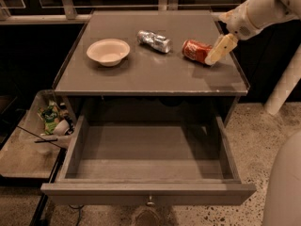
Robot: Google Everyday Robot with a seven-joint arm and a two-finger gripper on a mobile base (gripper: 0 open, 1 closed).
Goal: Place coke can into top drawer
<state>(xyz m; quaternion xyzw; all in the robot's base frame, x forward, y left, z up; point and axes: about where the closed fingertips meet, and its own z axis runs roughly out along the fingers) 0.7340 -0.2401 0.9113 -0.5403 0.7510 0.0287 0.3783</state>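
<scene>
The red coke can [194,50] lies on its side on the cabinet top [141,74], right of centre. My gripper [217,51] comes in from the upper right on the white arm; its cream fingers [220,49] point down and left, right beside the can's right end. The top drawer [149,154] is pulled out wide below the cabinet top, with nothing inside. Its front panel with a small metal knob [150,202] faces the camera.
A crinkled silver can [154,41] lies left of the coke can. A white bowl [108,52] stands at the left of the top. A bin with bottles and rubbish [49,121] sits on the floor at the left. A white post [284,86] stands at right.
</scene>
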